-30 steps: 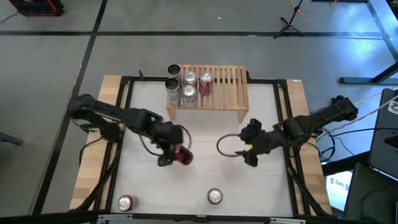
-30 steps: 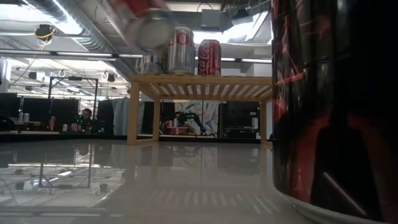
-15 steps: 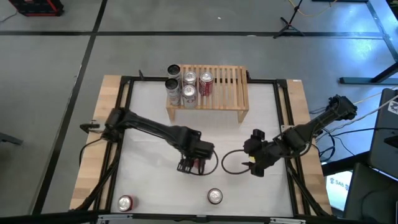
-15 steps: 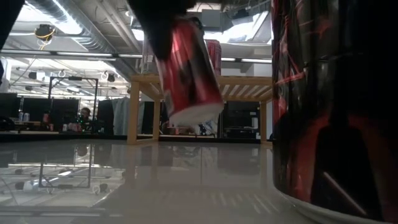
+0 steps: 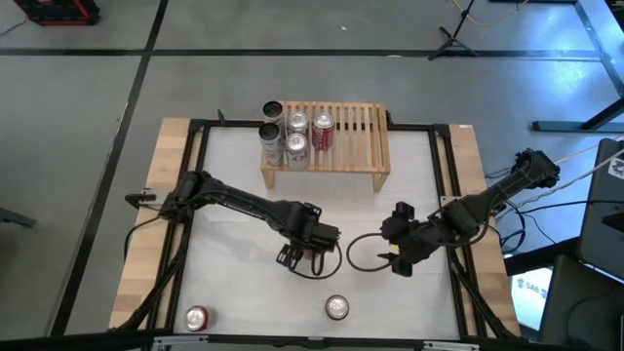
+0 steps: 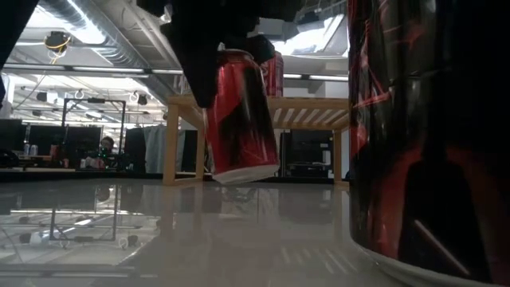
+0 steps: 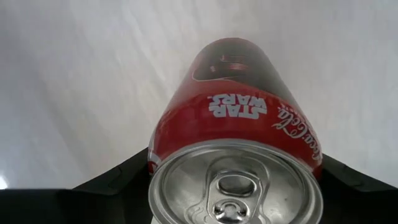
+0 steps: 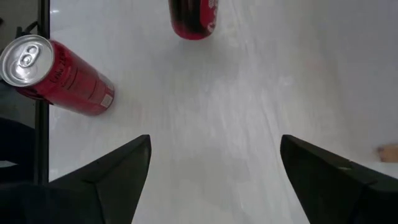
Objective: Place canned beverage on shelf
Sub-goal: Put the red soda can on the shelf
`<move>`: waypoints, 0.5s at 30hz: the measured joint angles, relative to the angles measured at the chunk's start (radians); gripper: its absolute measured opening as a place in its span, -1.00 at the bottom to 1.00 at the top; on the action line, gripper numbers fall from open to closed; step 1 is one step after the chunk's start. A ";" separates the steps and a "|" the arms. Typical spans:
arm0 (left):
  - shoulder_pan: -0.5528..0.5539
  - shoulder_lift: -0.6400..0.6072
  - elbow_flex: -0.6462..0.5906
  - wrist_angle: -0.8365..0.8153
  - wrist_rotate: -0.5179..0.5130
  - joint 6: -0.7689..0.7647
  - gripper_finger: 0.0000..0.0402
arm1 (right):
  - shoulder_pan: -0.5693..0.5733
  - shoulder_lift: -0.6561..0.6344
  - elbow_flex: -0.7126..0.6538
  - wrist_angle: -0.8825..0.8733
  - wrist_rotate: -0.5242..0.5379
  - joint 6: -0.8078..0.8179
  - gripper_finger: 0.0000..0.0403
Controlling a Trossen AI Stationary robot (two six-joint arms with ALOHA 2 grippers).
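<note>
A dark red and black can (image 6: 426, 135) stands closest in the low view on the white tabletop (image 5: 234, 263). Beyond it, the left gripper (image 5: 310, 250) has its jaws clenched on a red aluminium cola can (image 7: 239, 134), which hangs tilted just above the tabletop. The right gripper (image 5: 398, 255) waits beside it, well apart, its jaws spread wide and grasping nothing. One more red can stands near the tabletop's front edge. Farther off, beyond both jaws, the low pale wooden slatted shelf (image 5: 356, 136) carries several cans (image 5: 297, 136) at its left end.
</note>
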 joint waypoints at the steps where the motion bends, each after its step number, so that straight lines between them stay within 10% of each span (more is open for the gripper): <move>1: 0.000 0.000 0.000 -0.004 -0.011 0.000 0.39 | 0.000 0.000 0.000 0.001 0.000 0.000 0.72; 15: 0.003 0.031 -0.002 -0.107 -0.098 0.002 0.38 | 0.000 0.000 0.000 0.043 0.008 -0.001 0.72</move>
